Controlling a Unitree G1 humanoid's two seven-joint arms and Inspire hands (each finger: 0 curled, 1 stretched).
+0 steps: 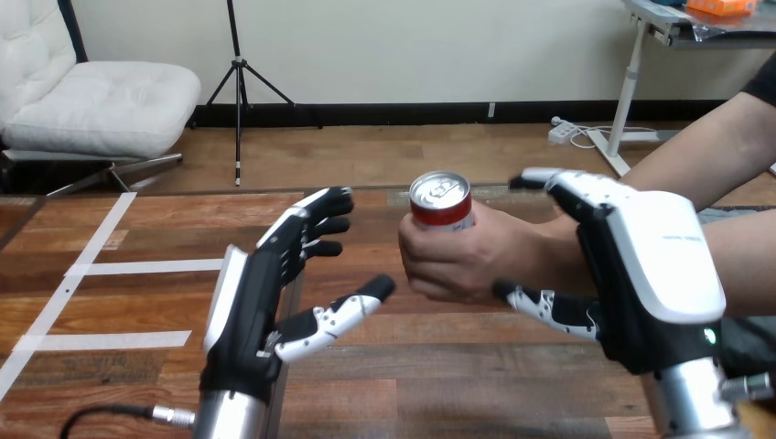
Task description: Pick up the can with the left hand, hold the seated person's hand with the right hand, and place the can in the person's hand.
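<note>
Starting at the left, the left hand hovers over the table with its palm turned toward three o'clock. Its fingers are spread straight toward one o'clock, its thumb juts toward two o'clock, and it has hold of nothing.

Just beyond its fingertips, at about two o'clock from its palm, stands the can. It is upright, clear of the left hand, with its silver top showing. The person's hand is wrapped round its lower half, so the can is in the person's grip and not the robot's.

At three o'clock from the can, the right hand brackets the person's wrist. Its fingers arch over the top toward nine o'clock and its thumb reaches under, also toward nine o'clock, standing open and clasping nothing.

By my reading the handover step is at its close: the can is delivered, the left hand is free of it, and the right hand is open and holds nothing. What seems left is the withdrawal. That likely calls for the left hand to draw back toward seven o'clock without brushing the can. The right hand should then keep its fingers and thumb open while lifting off toward four o'clock, so that it does not tug the wrist and tip the can.
</note>
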